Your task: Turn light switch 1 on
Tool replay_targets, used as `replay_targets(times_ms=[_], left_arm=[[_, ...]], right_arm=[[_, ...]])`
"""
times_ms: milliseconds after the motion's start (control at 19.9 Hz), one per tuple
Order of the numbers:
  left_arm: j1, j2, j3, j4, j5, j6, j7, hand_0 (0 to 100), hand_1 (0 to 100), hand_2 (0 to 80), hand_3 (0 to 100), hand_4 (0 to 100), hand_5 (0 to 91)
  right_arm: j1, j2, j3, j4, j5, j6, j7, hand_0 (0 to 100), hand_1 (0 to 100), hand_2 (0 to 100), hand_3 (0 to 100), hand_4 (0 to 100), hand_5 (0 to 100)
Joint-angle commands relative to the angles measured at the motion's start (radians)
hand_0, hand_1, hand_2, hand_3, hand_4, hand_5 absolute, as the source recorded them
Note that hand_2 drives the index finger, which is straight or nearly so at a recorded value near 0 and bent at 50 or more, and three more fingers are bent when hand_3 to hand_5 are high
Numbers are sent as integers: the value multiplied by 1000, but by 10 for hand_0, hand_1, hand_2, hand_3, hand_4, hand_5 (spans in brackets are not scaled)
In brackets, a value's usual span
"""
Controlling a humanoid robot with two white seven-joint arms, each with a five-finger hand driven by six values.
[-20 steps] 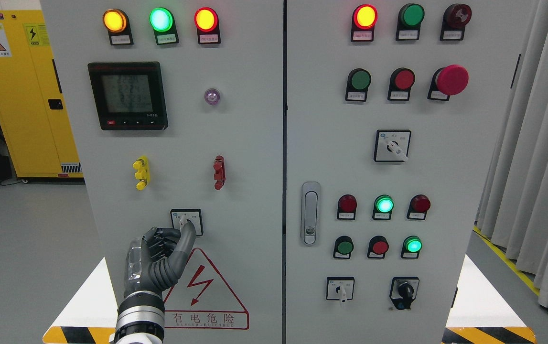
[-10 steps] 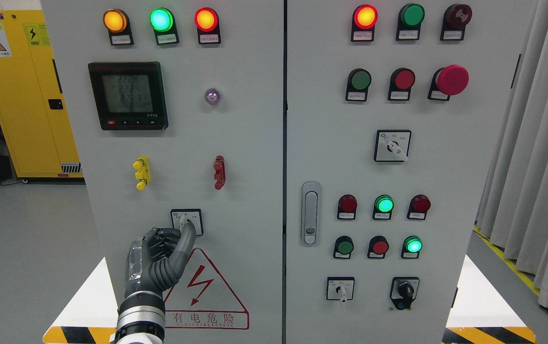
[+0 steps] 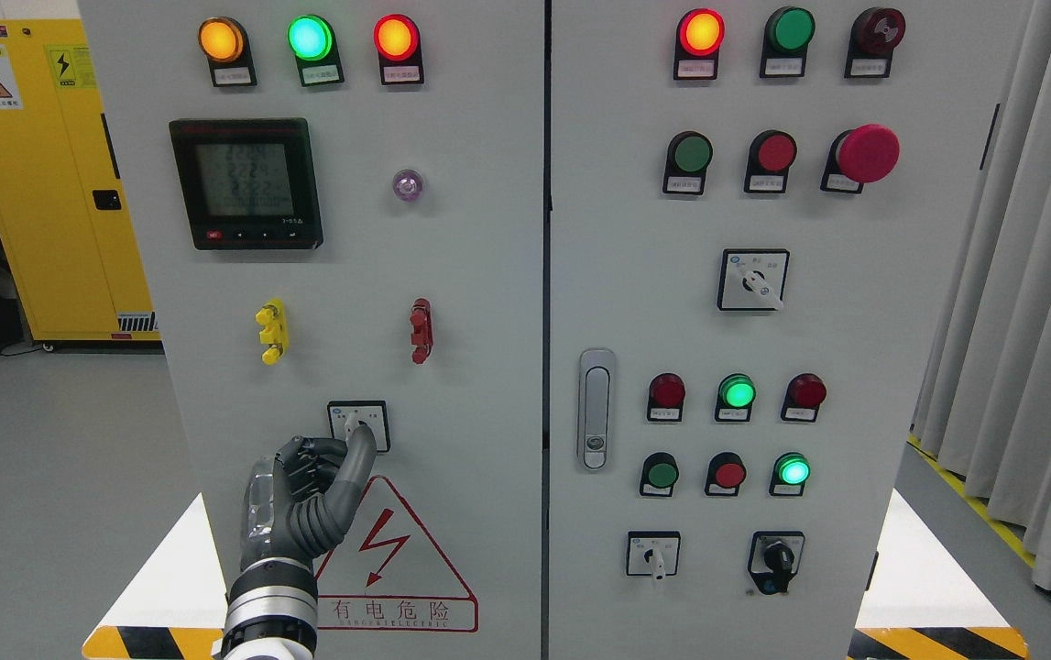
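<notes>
A small rotary selector switch, a white knob on a black-framed square plate, sits low on the left cabinet door, above the red lightning warning triangle. My left hand reaches up from the bottom edge to it. Its thumb points up at the lower end of the knob, and the other fingers are curled up to the left, off the knob. The knob's lower part is hidden by the hand. My right hand is out of view.
The left door carries three lit lamps, a meter display, and yellow and red handles. The right door has a latch, push buttons, lamps and more selector switches. A yellow cabinet stands far left, curtains right.
</notes>
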Motion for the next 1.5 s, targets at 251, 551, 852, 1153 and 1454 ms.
replay_targets(times_ms=[251,551,852,1153,1454], left_arm=[[-1,-2,-1,2,2,-3,-1,471,558,593,879,888,834],[-1,-2,1,2,2,-3,-1,511,547,593,878,887,832],[-1,-4,1,0,2,-3,-1,536,537,592,878,885,829],[-1,-4,2,0,2,-5,-1,549,533,592,879,886,832],[0,-4,2,0,2,-5,-1,580,500,592,879,886,830]], right_arm=[[0,0,0,0,0,0,1,0,500,40,0,0,0],[0,0,0,0,0,0,1,0,500,40,0,0,0],[0,0,0,0,0,0,0,0,500,40,0,0,0],[0,0,0,0,0,0,1,0,500,40,0,0,0],[0,0,0,0,0,0,1,0,500,40,0,0,0]])
